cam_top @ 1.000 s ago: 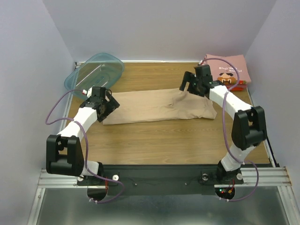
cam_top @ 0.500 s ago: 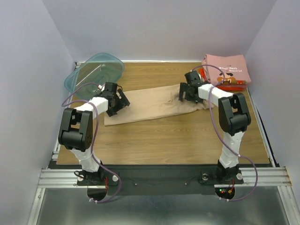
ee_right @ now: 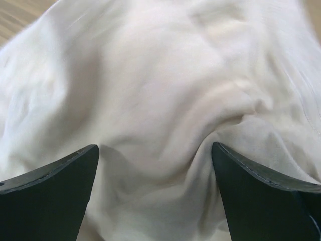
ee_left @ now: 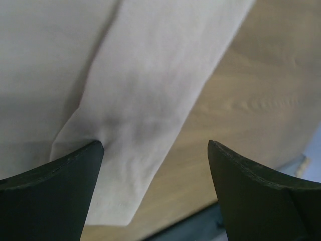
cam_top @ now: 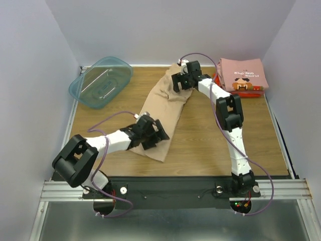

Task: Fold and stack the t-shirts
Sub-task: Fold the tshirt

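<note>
The tan pair of trousers (cam_top: 165, 108) lies as a long folded strip, running diagonally from the back centre of the table to the near centre. My left gripper (cam_top: 153, 134) is over its near end with the jaws open. The left wrist view shows the cloth (ee_left: 140, 75) reaching the left finger and bare wood under the right finger. My right gripper (cam_top: 181, 80) is over the far end, jaws open, with rumpled cloth (ee_right: 160, 75) filling its view. The pink printed t-shirt (cam_top: 243, 74) lies folded at the back right on top of the red-orange one (cam_top: 253, 93).
A translucent teal tub (cam_top: 100, 80) sits tilted at the back left corner. The wooden table (cam_top: 215, 145) is walled on three sides. The black base rail (cam_top: 165, 193) runs along the near edge, close to the left gripper.
The tan pair of trousers has swung from lying left-to-right across the table to lying diagonally far-to-near. My left gripper moved to the near centre and my right gripper to the back centre.
</note>
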`<action>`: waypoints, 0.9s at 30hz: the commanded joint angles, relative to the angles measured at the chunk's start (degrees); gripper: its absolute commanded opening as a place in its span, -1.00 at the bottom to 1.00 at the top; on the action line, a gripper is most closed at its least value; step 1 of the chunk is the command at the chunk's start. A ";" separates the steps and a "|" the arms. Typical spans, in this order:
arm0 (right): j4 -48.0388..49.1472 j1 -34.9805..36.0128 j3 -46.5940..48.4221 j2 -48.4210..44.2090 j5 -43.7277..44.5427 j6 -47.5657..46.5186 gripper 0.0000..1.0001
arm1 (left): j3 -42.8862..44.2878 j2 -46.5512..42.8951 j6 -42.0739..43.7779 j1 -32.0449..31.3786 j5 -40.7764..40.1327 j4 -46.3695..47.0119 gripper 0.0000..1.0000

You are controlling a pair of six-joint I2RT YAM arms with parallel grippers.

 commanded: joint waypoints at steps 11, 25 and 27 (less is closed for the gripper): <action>11.54 1.30 17.44 9.74 -13.39 3.39 1.00 | 16.82 9.89 -11.96 -20.77 -0.42 -8.14 0.97; 11.64 1.30 -11.80 -25.43 -1.72 20.41 1.00 | 19.07 -10.98 -14.31 -19.56 -27.30 -37.83 0.97; 11.73 1.38 -23.54 -33.99 0.59 25.75 1.00 | 14.93 -14.68 -14.32 -16.66 -27.32 -38.91 0.97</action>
